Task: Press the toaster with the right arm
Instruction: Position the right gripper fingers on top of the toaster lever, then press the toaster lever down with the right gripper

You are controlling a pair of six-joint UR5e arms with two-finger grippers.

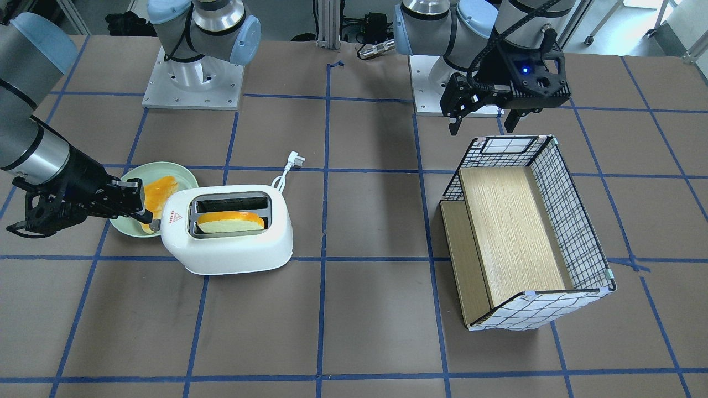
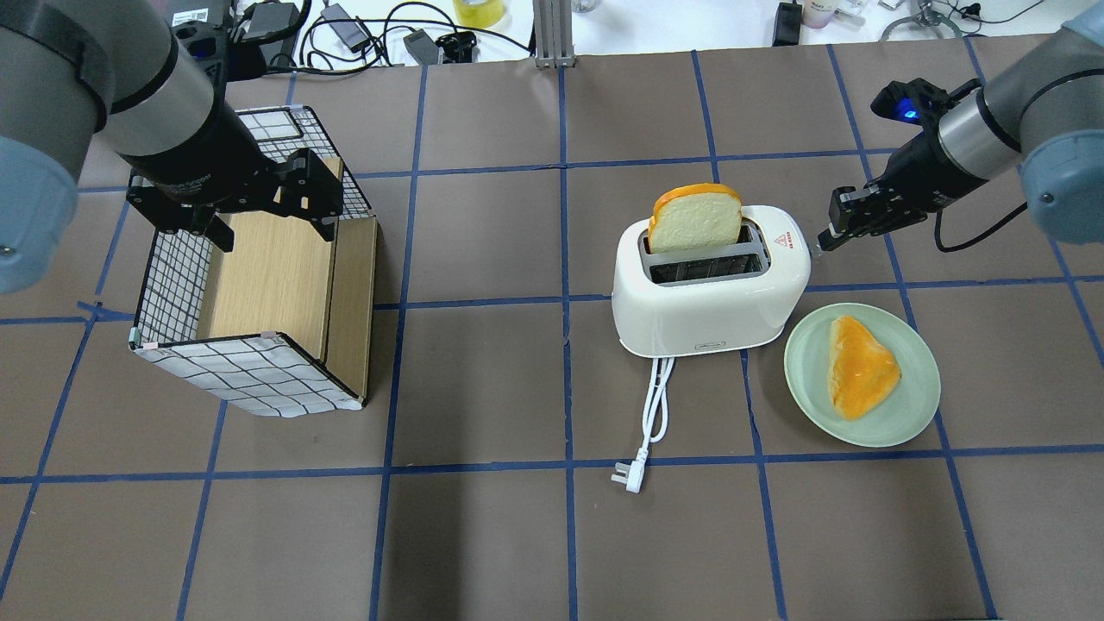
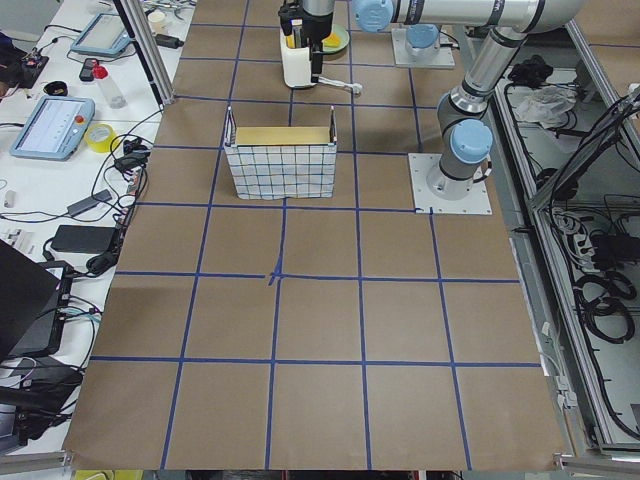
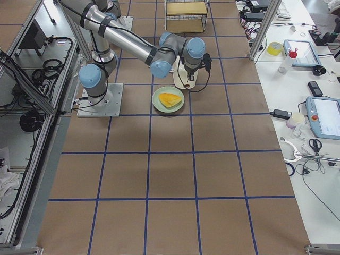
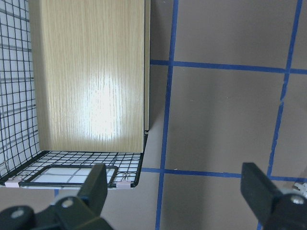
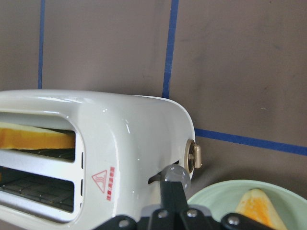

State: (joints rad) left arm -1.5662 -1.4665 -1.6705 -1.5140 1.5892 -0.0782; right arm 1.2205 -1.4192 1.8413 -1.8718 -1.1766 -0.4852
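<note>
Overhead view: toaster (image 2: pixel 711 289) stands on the table (image 2: pixel 483 362), bread slice (image 2: pixel 694 220) riding high. Right pincer (image 2: pixel 830 235), fingers closed and empty, sits at its 2 o'clock by the lever knob (image 6: pixel 176 173). The press itself appears not yet done.

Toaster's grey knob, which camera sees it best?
The right wrist camera: the grey knob looks big and close on the toaster's end, at the tip of the right hand. The front-facing view shows it tiny; the other views don't show it clearly.
</note>
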